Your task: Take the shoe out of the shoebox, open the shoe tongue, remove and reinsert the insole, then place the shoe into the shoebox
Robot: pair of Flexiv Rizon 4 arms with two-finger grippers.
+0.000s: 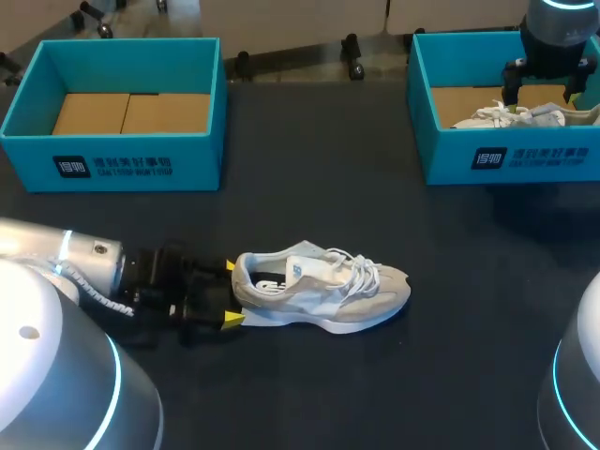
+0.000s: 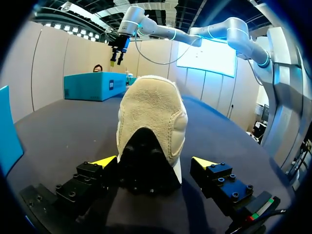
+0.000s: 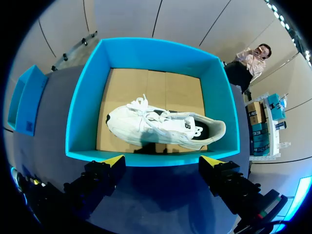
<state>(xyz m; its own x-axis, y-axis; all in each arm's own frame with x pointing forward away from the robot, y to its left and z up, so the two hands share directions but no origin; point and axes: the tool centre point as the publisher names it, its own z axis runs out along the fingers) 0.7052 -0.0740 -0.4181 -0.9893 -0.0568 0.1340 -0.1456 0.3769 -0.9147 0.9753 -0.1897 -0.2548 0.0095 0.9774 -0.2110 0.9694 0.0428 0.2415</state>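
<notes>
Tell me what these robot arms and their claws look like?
Both the left arm and right arm are smooth, rounded silver-grey tubes with glowing blue rings at the joints. A thin cable hangs along the right arm. The left gripper and right gripper are black, blocky, bolted, with yellow wedge-shaped fingertips.

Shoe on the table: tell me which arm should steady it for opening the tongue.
Left, probably. The left gripper is open with the heel of the shoe between its fingers, while the right gripper hangs open above the far shoebox, which holds a second shoe.
</notes>
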